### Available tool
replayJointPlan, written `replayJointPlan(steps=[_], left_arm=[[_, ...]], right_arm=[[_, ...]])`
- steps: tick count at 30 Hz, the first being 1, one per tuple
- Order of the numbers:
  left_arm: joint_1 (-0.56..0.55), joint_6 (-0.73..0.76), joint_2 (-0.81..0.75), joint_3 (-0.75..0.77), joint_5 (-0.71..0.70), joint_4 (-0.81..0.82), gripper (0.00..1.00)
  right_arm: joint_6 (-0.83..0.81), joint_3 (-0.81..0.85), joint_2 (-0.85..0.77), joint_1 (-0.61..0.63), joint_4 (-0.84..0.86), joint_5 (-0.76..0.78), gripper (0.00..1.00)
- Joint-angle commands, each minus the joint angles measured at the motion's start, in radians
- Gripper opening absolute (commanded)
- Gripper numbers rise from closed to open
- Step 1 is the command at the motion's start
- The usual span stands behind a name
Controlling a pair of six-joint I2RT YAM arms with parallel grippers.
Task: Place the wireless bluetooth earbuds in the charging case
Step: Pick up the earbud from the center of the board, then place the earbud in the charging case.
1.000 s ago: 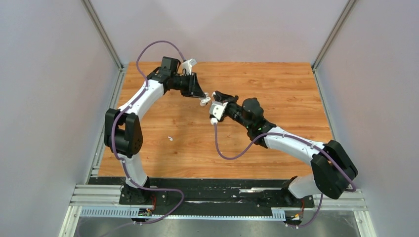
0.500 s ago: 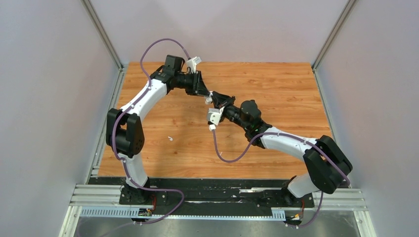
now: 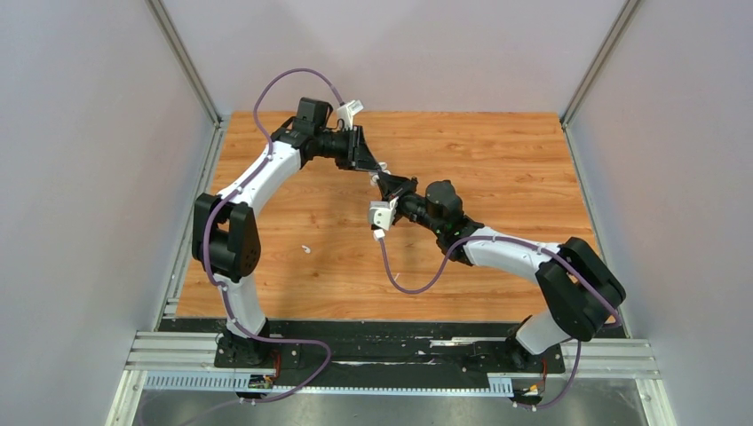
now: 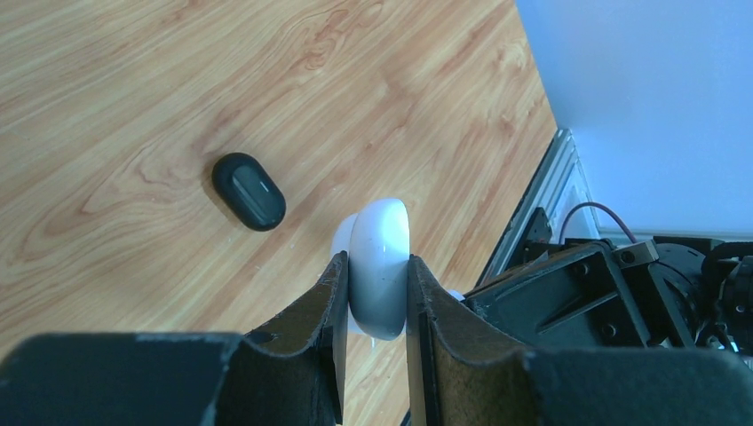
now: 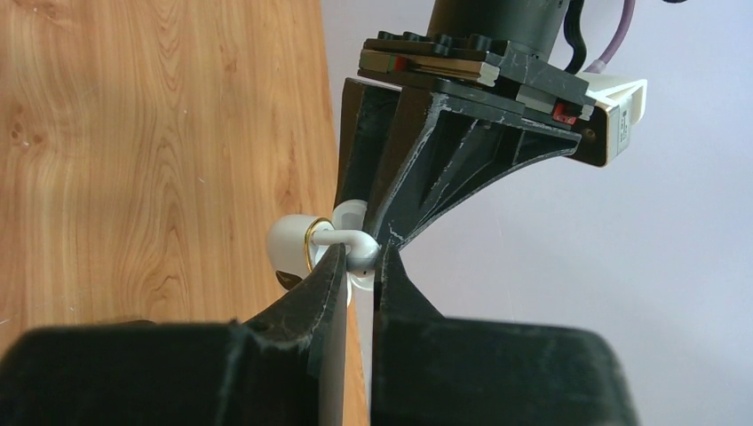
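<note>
My left gripper [image 3: 376, 170] is shut on a white earbud, held above the table; the earbud's rounded edge sticks out past the fingers. My right gripper [image 3: 389, 185] meets it from the right and is shut on a white earbud [image 5: 359, 251]. In the right wrist view the earbud's stem joins its gold-ringed body at the left. Another white earbud [image 3: 305, 249] lies on the wood at the left. The black earbuds are not in view.
A black oval case-like object [image 4: 249, 191] lies on the wooden table [image 3: 497, 151] below the left gripper. Grey walls enclose the table on three sides. The right arm's purple cable [image 3: 400, 275] loops over the table's middle.
The left gripper has moved right and toward the back with the earbud. The right gripper has moved left to it, so both grippers now meet at the earbud.
</note>
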Motion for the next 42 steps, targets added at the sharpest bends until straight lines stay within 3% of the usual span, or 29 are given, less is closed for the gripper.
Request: replayJointPlan(steps=[1,9,17,23,29,36,42], left_arm=[[-0.002,-0.014,-0.002,0.038,0.046,0.041,0.00],[-0.002,-0.013,-0.007,0.027,0.052,0.048,0.00],[0.000,-0.021,-0.006,0.031,0.054,0.053,0.00],[0.000,-0.025,-0.014,0.019,0.057,0.071,0.00],[0.000,-0.015,-0.028,0.004,0.052,0.083,0.00],[0.000,-0.004,-0.037,-0.005,0.048,0.091,0.00],[0.000,-0.007,-0.035,-0.008,0.053,0.097,0.00]], right_arm=[[-0.021,0.041,0.013,-0.002,0.012,0.004,0.00],[-0.045,0.051,0.042,-0.003,0.066,0.056,0.00],[-0.075,0.055,0.038,-0.003,-0.004,0.017,0.00],[-0.085,0.078,0.029,-0.002,-0.124,-0.019,0.17],[-0.053,0.135,0.022,-0.003,-0.249,-0.033,0.20],[0.058,0.275,0.012,-0.021,-0.531,-0.103,0.26],[0.092,0.301,-0.006,-0.032,-0.565,-0.112,0.33]])
